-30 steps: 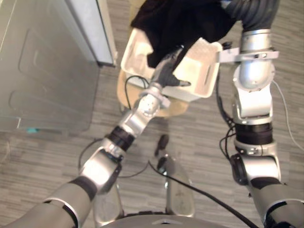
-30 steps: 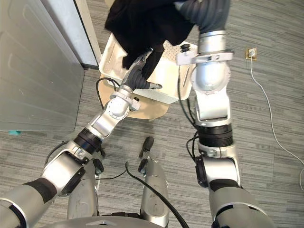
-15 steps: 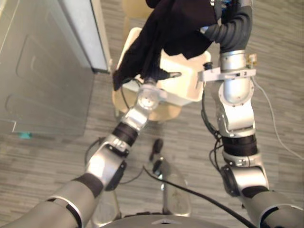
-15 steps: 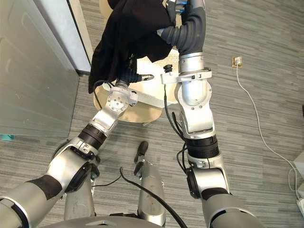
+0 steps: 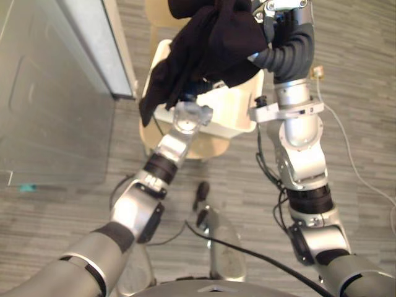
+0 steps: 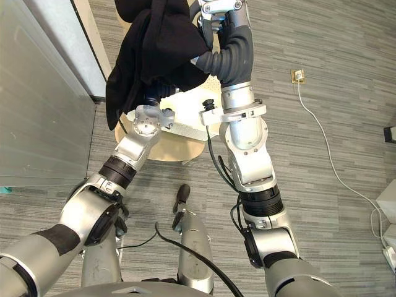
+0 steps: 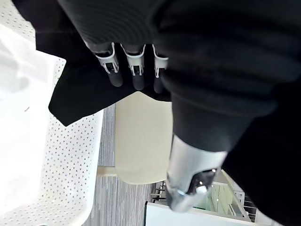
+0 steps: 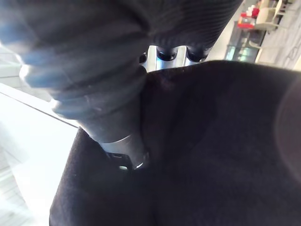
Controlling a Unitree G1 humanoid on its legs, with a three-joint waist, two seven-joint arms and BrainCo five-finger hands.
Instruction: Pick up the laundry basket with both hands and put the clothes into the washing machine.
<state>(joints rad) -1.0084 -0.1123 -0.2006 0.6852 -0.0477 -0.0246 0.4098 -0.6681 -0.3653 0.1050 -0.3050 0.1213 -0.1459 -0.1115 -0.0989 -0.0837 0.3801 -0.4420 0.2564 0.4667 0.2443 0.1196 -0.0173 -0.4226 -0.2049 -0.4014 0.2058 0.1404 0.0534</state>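
A black garment (image 5: 210,43) hangs in the air above the white perforated laundry basket (image 5: 232,111), which stands on a round wooden stool (image 5: 210,147). My left hand (image 7: 134,70) is under the cloth's lower left fold, its fingers spread under the fabric. My right hand (image 6: 216,7) is high at the far edge of the scene, shut on the top of the same garment (image 8: 211,150). The garment's lowest corner droops past the basket's left rim. Most of my left hand is hidden by the cloth in the eye views.
A tall grey panel (image 5: 49,93) with a pale white edge (image 5: 105,43) stands close on the left. A floor socket (image 6: 298,75) with a white cable lies to the right on the grey wood-look floor. The basket's wall (image 7: 70,165) is beside the left hand.
Both hands have moved the black garment a little to the left. The camera has shifted, so the whole scene sits differently.
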